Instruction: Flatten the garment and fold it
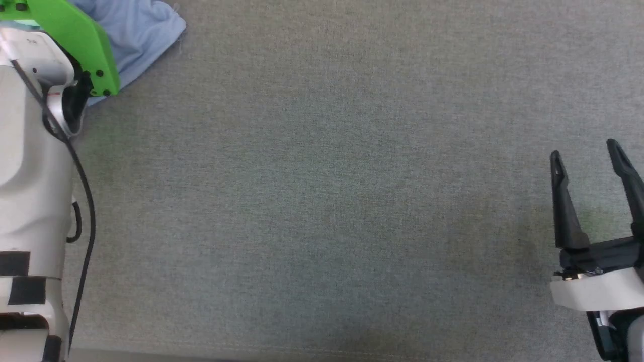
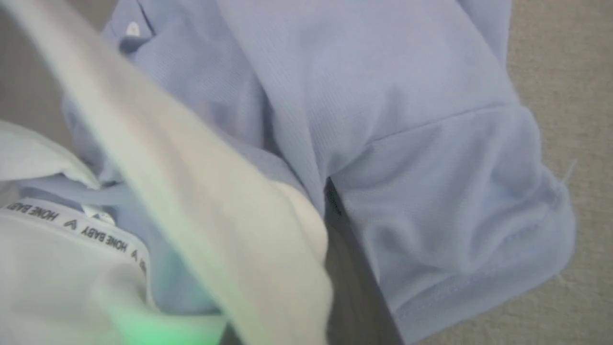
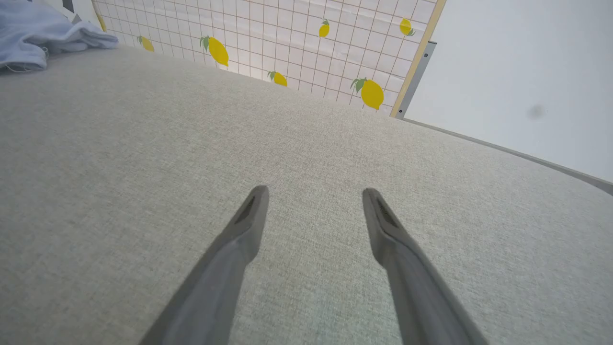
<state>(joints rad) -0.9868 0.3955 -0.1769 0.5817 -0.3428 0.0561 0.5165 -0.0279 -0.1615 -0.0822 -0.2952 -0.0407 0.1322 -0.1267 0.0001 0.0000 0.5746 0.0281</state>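
Note:
The garment (image 1: pixel 141 30), a crumpled light blue T-shirt, lies at the far left corner of the grey cloth table (image 1: pixel 322 201), partly under my left arm's green bracket (image 1: pixel 75 40). In the left wrist view the garment (image 2: pixel 407 143) is very close, its folds running together at my left gripper (image 2: pixel 326 191). One dark finger (image 2: pixel 349 268) shows there, and white inner fabric with a printed neck band (image 2: pixel 72 225) drapes over the other, so the gripper looks shut on the cloth. My right gripper (image 1: pixel 588 156) hovers open at the lower right, far from the garment (image 3: pixel 43 33), with nothing between its fingers.
A grid wall (image 3: pixel 287 43) printed with lemons stands behind the table. A plain white wall (image 3: pixel 527 72) is to the right of it, and the table's edge (image 3: pixel 503 151) runs below. My pale left forearm (image 1: pixel 30 176) fills the left side of the head view.

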